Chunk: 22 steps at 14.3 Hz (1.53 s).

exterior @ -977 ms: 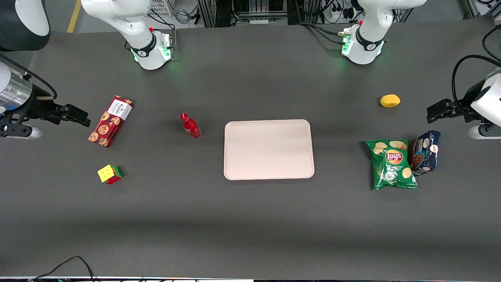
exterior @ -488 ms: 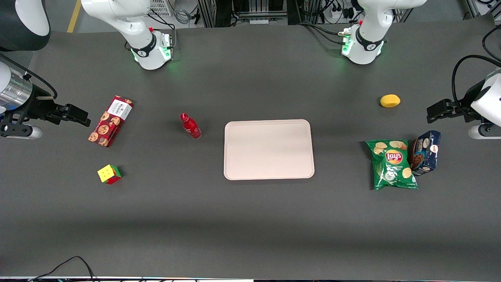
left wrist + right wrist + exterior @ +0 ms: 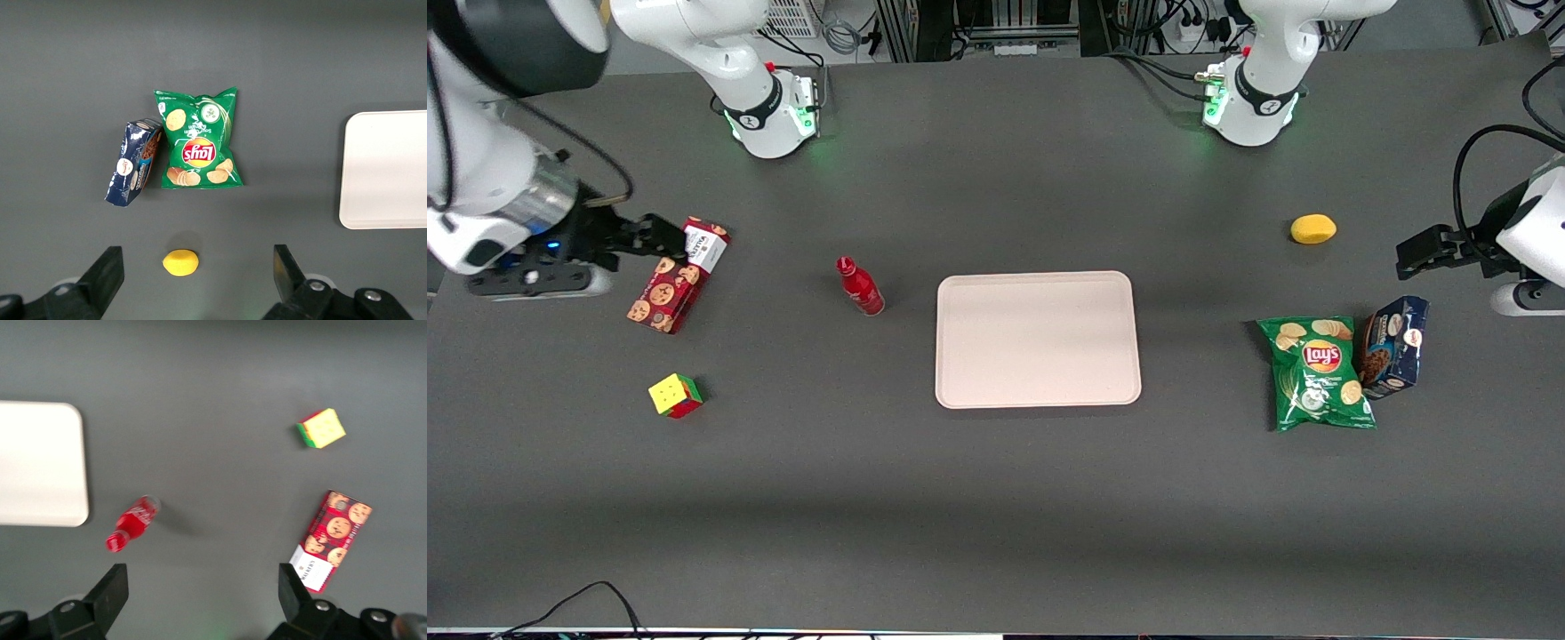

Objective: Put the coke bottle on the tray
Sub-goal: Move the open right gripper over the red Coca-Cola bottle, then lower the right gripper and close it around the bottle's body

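The coke bottle [image 3: 860, 285], small and all red with a red cap, stands on the dark table beside the pale pinkish-beige tray [image 3: 1038, 339], on the working arm's side of it. In the right wrist view the coke bottle [image 3: 132, 522] shows beside a corner of the tray [image 3: 41, 464]. My gripper [image 3: 660, 236] hangs open above the table at the working arm's end, over the end of the red cookie box [image 3: 679, 275], well short of the bottle. Nothing is between its fingers [image 3: 113, 589].
A colour cube [image 3: 675, 395] lies nearer the front camera than the cookie box. Toward the parked arm's end lie a green chips bag [image 3: 1318, 373], a blue snack box [image 3: 1393, 346] and a yellow lemon [image 3: 1312, 228].
My gripper has moved in from the table's end toward the middle and now reaches over the cookie box. The bottle, tray and other objects have not moved.
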Tool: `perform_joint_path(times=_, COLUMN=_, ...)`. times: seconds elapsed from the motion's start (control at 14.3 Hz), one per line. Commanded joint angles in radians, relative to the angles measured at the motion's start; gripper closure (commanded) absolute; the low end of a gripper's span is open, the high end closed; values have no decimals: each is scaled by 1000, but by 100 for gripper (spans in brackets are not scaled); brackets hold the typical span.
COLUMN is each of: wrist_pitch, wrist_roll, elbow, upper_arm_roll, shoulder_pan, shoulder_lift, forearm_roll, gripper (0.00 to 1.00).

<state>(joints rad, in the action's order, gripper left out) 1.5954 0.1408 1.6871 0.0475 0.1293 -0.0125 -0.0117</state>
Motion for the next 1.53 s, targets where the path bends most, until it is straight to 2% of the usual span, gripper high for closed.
perform_joint_path(times=0.0, wrist_pitch=-22, wrist_roll=22, elbow=-17, upper_arm_roll=-21, shoulder_pan=120, shoulder_lift=-1, forearm_roll=-7, gripper=0)
perform_joint_path(times=0.21, wrist_pitch=-22, wrist_roll=140, elbow=-17, upper_arm_roll=-12, shoulder_pan=216, shoulder_lift=2, forearm_roll=-8, gripper=0)
perform_joint_path(times=0.28, wrist_pitch=-22, wrist_roll=137, elbow=-11, upper_arm_roll=-6, shoulder_pan=228, shoulder_lift=5, forearm_roll=-8, gripper=0)
perform_joint_path(times=0.49, wrist_pitch=-20, wrist_roll=134, elbow=26, upper_arm_roll=37, shoulder_pan=233, shoulder_lift=34, forearm_roll=-80, gripper=0)
perform_joint_path(times=0.63, wrist_pitch=0, wrist_roll=132, elbow=54, upper_arm_roll=58, shoulder_pan=233, shoulder_lift=84, forearm_roll=-80, gripper=0)
perform_joint_path(times=0.98, wrist_pitch=305, wrist_roll=128, elbow=305, upper_arm_roll=77, shoulder_pan=233, shoulder_lift=59, forearm_roll=-80, gripper=0)
perform_joint_path(times=1.47, wrist_pitch=578, wrist_roll=128, elbow=535, upper_arm_roll=97, shoulder_pan=231, shoulder_lift=31, forearm_roll=-73, gripper=0)
